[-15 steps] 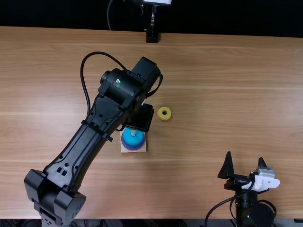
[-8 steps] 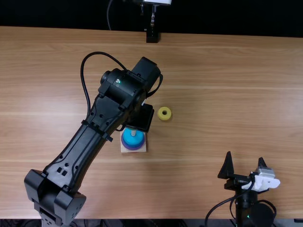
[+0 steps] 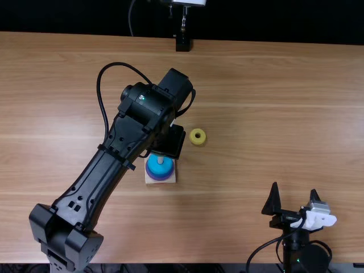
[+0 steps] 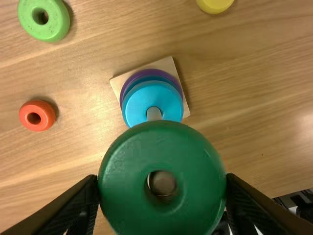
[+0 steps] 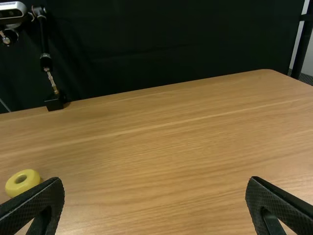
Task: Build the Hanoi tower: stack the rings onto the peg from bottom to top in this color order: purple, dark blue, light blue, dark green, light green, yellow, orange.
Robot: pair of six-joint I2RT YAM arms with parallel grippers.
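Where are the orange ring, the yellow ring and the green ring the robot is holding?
Orange ring point(image 4: 25, 116), left wrist view, on its side, left of the hole.
Yellow ring point(image 3: 197, 141), top view, on its rim below the hole.
Dark green ring point(image 4: 127, 181), left wrist view, beside the hole.

Three rings point(image 4: 146, 98) lie stacked around the peg point(image 4: 153, 114) on its base point(image 4: 170, 62). On the tabletop point(image 3: 256, 114), one ring point(image 3: 197, 143) lies right of the peg and behind it, another ring point(image 4: 27, 19) behind and slightly left, a third ring point(image 4: 45, 122) left and slightly behind. One more ring point(image 4: 122, 171) is in the left hand point(image 3: 170, 141).
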